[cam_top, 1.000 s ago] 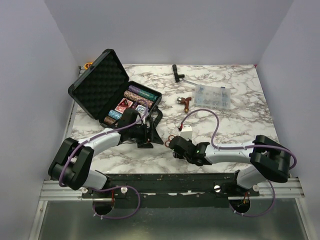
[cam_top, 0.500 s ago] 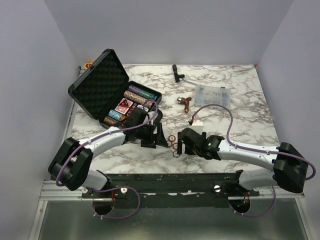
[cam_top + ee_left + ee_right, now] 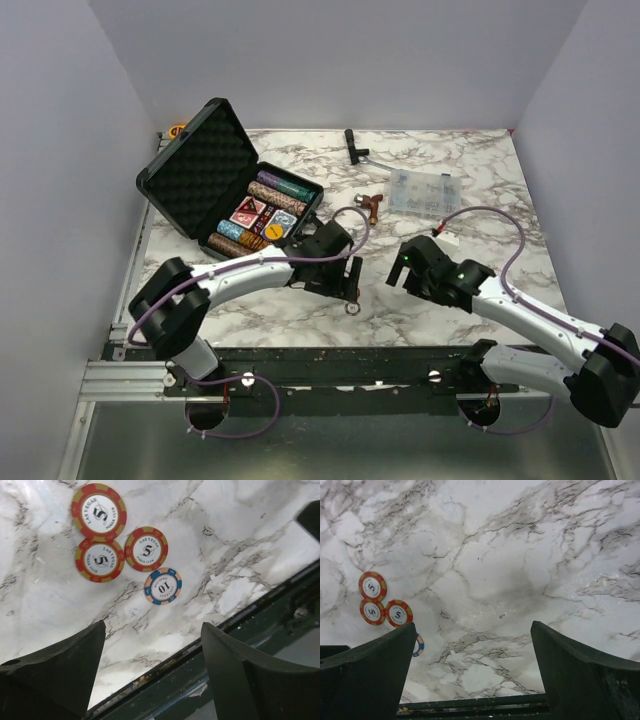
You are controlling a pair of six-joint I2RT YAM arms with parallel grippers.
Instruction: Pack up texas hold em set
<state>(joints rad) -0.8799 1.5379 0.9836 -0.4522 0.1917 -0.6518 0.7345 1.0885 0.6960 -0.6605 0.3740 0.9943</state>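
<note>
Pale lilac-grey walls close in a white marble surface (image 3: 480, 240) veined with grey, with a dark metal rail along its near edge.

Two white and black arms lie across the near half. The left arm (image 3: 240, 272) stretches from its base towards the middle of the surface. The left jaws point down at a cluster of loose chips and are spread apart with nothing between them. The right arm (image 3: 520, 310) angles in from the right. The right jaws are spread wide over bare marble and hold nothing.

A black briefcase (image 3: 190, 175) sits at the far left of the surface, well apart from the right jaws. Its lid stands open and shows egg-crate foam lining. Rows of multicoloured poker chips (image 3: 278, 190) fill the tray, along with some red and blue patterned pieces that are too small to make out.

A clear compartment box (image 3: 425, 192) rests at the far right of centre, a black T-shaped tool (image 3: 352, 145) lies near the back edge, and a small copper-coloured piece (image 3: 372, 205) sits just left of the box.

Four loose chips lie close to the near edge, bunched with rims touching or almost touching. Three are red chips (image 3: 98, 512) marked 5, and one is a blue chip (image 3: 163, 586) marked 10. The right wrist view shows the same cluster at its left, where the blue chip is half hidden behind a finger.
</note>
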